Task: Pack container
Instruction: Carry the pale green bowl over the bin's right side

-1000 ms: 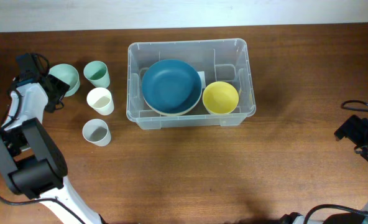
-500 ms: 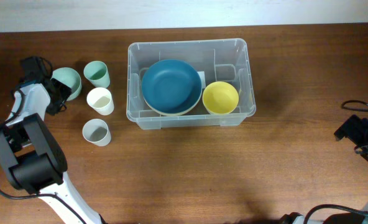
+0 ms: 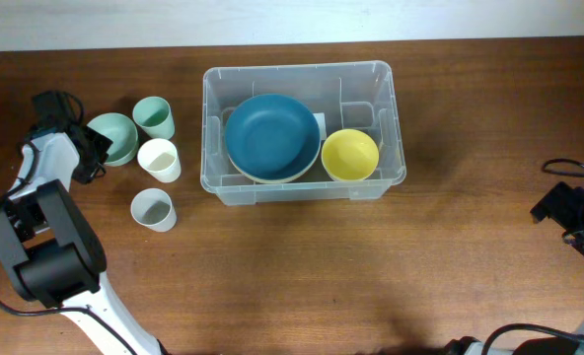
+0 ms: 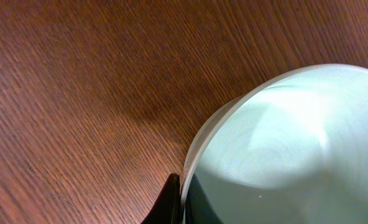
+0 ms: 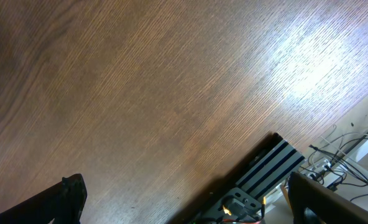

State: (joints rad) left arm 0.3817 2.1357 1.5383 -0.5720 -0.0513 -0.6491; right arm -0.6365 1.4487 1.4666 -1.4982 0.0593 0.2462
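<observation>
container (image 3: 297,68): blue bowl (image 3: 272,136) and yellow bowl (image 3: 349,155) inside, side by side
left gripper (image 3: 93,148): closed on green bowl (image 3: 114,138) (rim, left side)
three cups (image 3: 159,160): upright, beside green bowl

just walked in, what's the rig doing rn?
Packing the container. The left hand is shut on the rim of a mint bowl at the table's left end, next to three loose cups. The bowl looks not yet lifted. A blue bowl and a yellow bowl already sit inside the container. The right hand is open and holds nothing, off at the right edge.
</observation>
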